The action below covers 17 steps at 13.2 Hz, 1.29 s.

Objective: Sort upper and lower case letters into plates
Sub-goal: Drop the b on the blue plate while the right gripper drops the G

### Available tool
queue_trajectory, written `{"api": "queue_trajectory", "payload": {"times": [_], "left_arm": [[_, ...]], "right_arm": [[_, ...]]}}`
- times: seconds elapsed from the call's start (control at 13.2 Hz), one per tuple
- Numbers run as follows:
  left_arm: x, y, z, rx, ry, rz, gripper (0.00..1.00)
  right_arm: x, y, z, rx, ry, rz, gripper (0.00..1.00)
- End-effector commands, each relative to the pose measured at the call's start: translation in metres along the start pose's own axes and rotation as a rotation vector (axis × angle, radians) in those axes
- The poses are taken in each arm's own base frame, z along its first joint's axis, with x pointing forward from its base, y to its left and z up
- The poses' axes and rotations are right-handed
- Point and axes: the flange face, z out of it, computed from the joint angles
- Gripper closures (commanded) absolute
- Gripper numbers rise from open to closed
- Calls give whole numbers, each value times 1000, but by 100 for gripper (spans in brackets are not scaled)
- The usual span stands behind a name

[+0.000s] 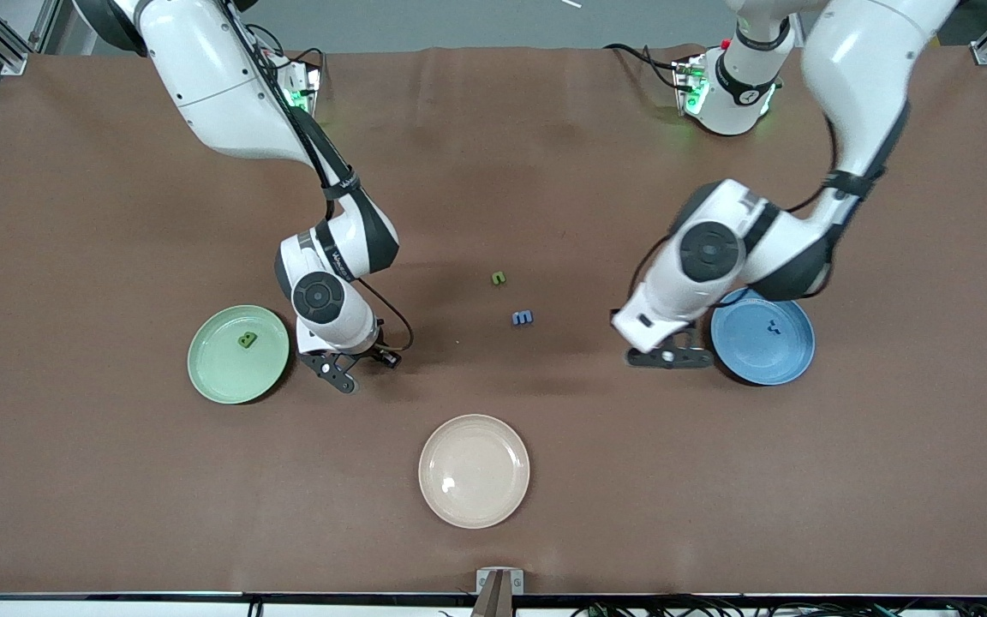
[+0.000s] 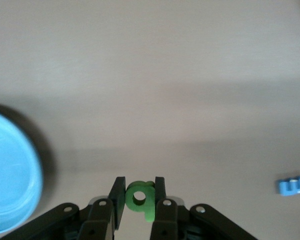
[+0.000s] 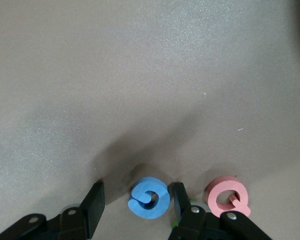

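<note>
Front view showed a green letter (image 1: 247,340) already laid in the mint green plate (image 1: 211,377). The right gripper (image 3: 137,205), jaws spread, was set around a blue letter (image 3: 149,197) beside a pink Q (image 3: 228,196). Two letters (image 1: 511,298) were left mid-table, the cream plate (image 1: 474,506) unused. The left gripper (image 2: 139,197), pinching a green q (image 2: 141,195), was seen beside the blue plate (image 1: 789,364).

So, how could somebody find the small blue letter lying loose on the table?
Start at the cream-beige plate nearest the front camera. Farther from the camera, mid-table between both arms, lie two small letters. The blue letter m is nearer the camera; its neighbour, the letter n, is olive green.
</note>
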Motion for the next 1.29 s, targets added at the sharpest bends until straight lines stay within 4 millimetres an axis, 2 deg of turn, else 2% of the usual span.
{"api": "queue_trajectory", "payload": {"times": [0.0, 0.23, 0.3, 0.46, 0.53, 0.76, 0.83, 1.06, 1.21], "left_arm": [[-14, -40, 11, 22, -24, -3, 94], [-17, -88, 26, 44, -19, 18, 94], [-18, -100, 27, 33, -7, 24, 94], [-20, -120, 35, 64, 1, 41, 94], [-23, -124, 39, 78, 3, 51, 94], [-31, -148, 56, 82, 39, 65, 94], [-35, -153, 61, 86, 46, 74, 94], [-43, -176, 75, 113, 42, 104, 94], [-47, -183, 80, 99, 47, 109, 94]], "right_arm": [[-4, -2, 1, 5, 5, 24, 40], [-4, -2, 0, 2, 3, 24, 53], [-3, -2, 1, 1, 2, 26, 61], [-1, 0, 0, -5, -1, 30, 90], [2, 1, -2, -4, -1, 27, 99], [15, 7, -21, -20, -9, 18, 100], [29, 14, -43, -30, -19, -5, 100], [82, 64, -91, -64, -73, -126, 100], [114, 98, -109, -69, -100, -189, 100]]}}
